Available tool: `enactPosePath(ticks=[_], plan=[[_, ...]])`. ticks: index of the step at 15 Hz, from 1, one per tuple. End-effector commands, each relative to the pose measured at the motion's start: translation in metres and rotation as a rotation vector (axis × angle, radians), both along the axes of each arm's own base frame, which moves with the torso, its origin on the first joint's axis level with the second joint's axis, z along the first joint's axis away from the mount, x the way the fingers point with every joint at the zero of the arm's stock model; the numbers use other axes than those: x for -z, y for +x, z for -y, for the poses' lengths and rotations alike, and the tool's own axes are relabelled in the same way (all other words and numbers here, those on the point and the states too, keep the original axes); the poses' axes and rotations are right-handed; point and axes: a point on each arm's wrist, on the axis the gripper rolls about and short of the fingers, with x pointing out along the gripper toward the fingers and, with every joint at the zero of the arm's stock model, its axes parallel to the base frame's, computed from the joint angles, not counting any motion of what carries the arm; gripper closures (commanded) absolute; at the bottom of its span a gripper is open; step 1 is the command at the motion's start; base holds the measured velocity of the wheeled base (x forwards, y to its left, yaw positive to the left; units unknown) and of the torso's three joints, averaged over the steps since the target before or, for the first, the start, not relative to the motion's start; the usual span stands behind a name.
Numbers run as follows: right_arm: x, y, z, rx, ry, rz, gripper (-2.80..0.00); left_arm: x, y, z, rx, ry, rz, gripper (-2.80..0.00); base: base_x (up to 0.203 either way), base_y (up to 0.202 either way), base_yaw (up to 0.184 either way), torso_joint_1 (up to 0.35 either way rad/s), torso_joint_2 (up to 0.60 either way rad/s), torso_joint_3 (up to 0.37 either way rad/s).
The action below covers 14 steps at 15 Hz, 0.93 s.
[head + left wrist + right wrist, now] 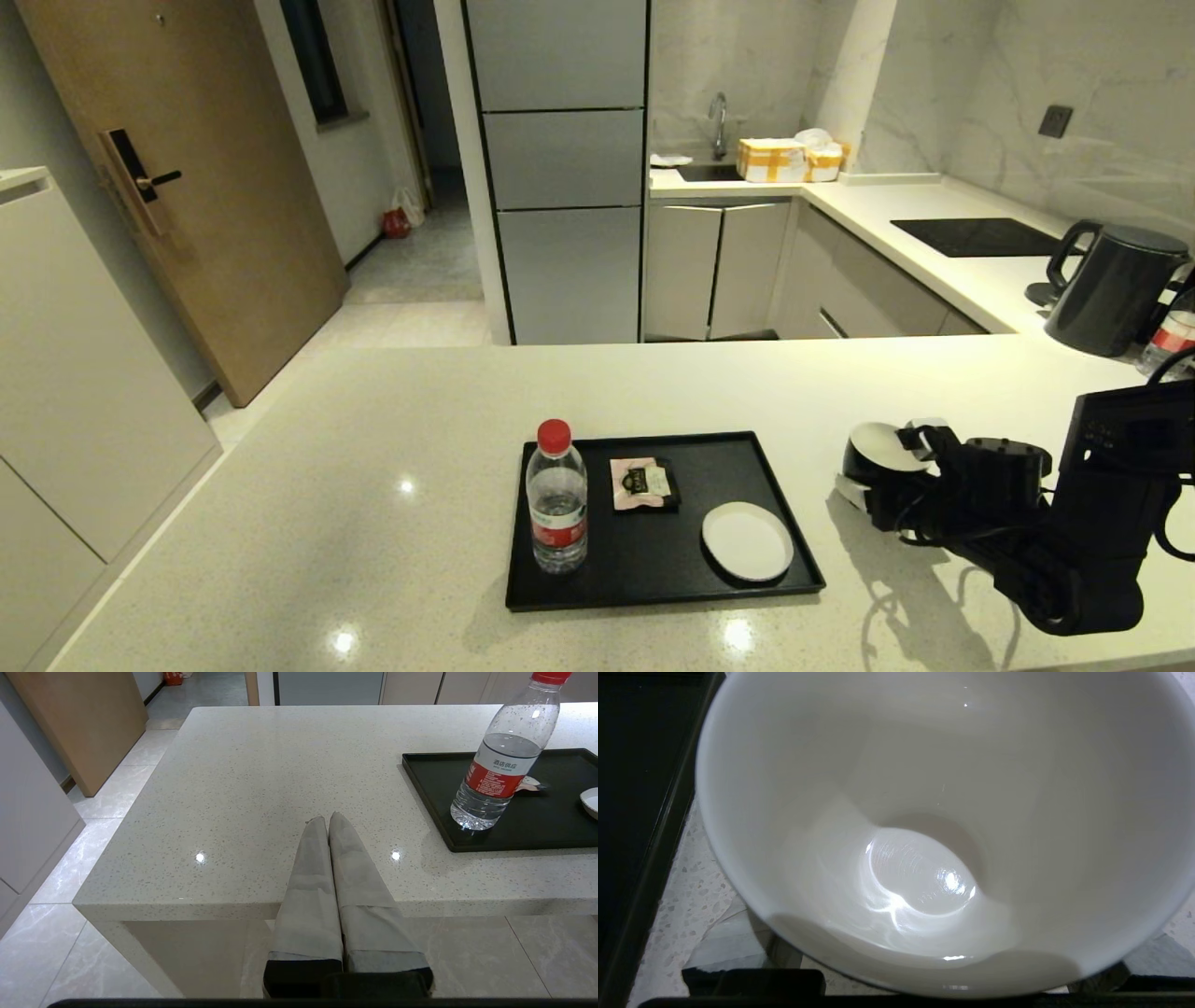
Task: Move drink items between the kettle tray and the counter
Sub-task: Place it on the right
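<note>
The small black cup (873, 455), white inside, is just off the right rim of the matte black kettle tray (644, 437), low over the cream speckled counter (373, 485). My right gripper (883, 459) is shut on the cup, one finger on each side of it. In the right wrist view the cup's white inside (924, 812) fills the picture, with a finger (782, 952) showing under its rim and the tray's edge (640, 812) beside it. Whether the cup rests on the counter I cannot tell. My left gripper (328, 817) is shut and empty over the counter's near edge.
On the tray stand a red-capped water bottle (556, 499), a pink sachet (642, 483) and a flat white saucer (747, 540). A dark kettle (1116, 287) and another bottle (1172, 338) stand at the far right, behind my right arm. A black hob panel (976, 236) lies farther back.
</note>
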Motion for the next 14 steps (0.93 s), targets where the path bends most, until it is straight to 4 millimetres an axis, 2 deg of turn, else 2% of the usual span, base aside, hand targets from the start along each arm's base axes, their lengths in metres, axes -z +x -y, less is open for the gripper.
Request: enactPosePath(ticks=[1,14], plan=[[0.0065,0.0004,-0.0001,-0.002,0.0,-0.008,0.0,0.0,0.0,0.0,0.0,-0.001,0.0,0.0,0.0,0.0,0.0,0.0,0.0,0.0],[0.0062,-0.0036,0.0003,0.002,0.001,0.004,0.0,0.0,0.0,0.0,0.0,0.0,0.0,0.0,0.0,0.0,0.0,0.0,0.0,0.0]])
